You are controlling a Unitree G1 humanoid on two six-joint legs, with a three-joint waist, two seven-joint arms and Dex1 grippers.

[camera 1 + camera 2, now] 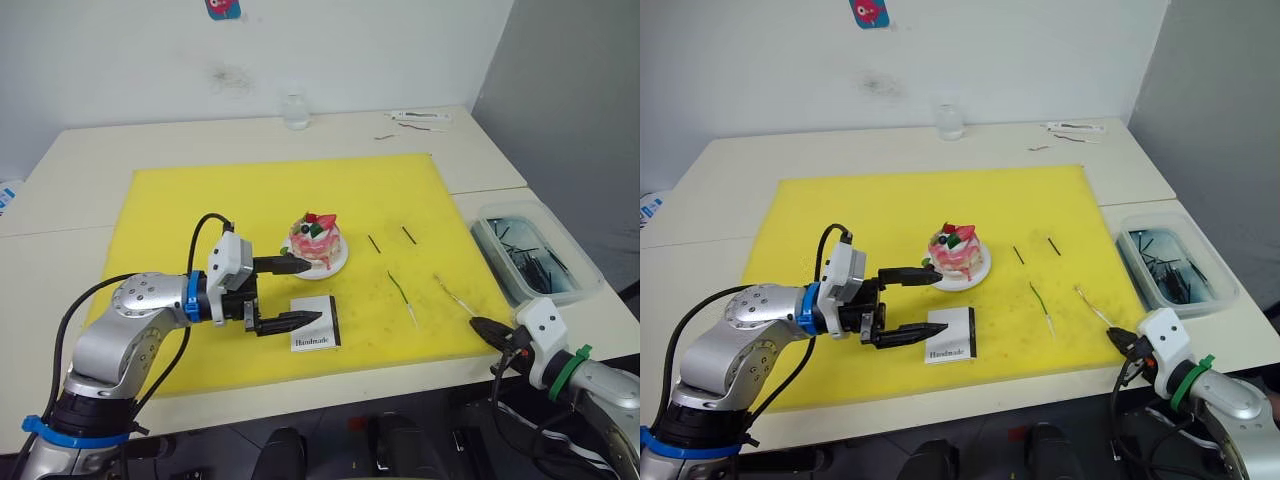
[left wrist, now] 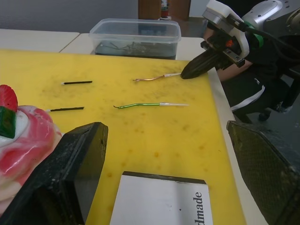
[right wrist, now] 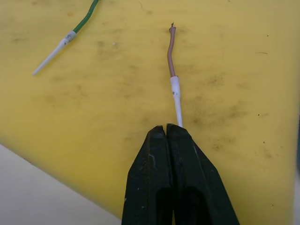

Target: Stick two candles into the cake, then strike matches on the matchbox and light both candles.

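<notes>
The pink-and-white cake (image 1: 315, 240) sits on a small white plate (image 1: 341, 262) in the middle of the yellow mat. My left gripper (image 1: 312, 292) is open, one finger beside the cake, the other over the white matchbox (image 1: 316, 336). Two dark matches (image 1: 373, 243) (image 1: 408, 235) lie right of the cake. The greenish candle (image 1: 400, 290) and the pale candle (image 3: 172, 70) lie flat nearer the front. My right gripper (image 3: 166, 127) is shut, its tip resting over the pale candle's white end at the mat's front right corner.
The yellow mat (image 1: 200, 200) covers most of the white table. A clear plastic box (image 1: 535, 255) holding dark sticks stands off the mat at the right. A small glass (image 1: 295, 110) and some thin items (image 1: 420, 117) sit at the back.
</notes>
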